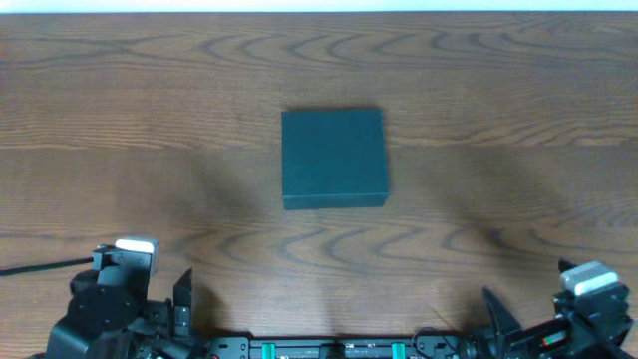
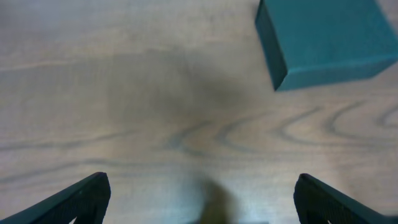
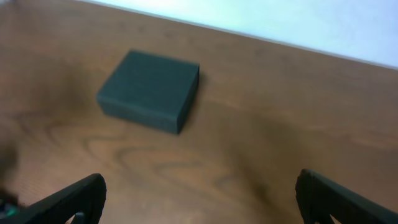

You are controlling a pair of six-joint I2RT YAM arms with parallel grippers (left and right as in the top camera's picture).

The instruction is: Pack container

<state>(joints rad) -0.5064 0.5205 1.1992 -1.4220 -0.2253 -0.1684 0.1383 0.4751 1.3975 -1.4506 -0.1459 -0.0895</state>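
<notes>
The dark teal-green container (image 1: 333, 158) sits shut in the middle of the wooden table. It shows at the top right of the left wrist view (image 2: 323, 37) and upper left of the right wrist view (image 3: 149, 90). My left gripper (image 2: 199, 186) is open and empty at the near left edge of the table (image 1: 181, 297), well short of the container. My right gripper (image 3: 199, 190) is open and empty at the near right edge (image 1: 495, 309). No snack packets show in any view.
The wooden table (image 1: 518, 120) runs to a pale far edge along the top. The arm bases and a rail lie along the near edge (image 1: 329, 349).
</notes>
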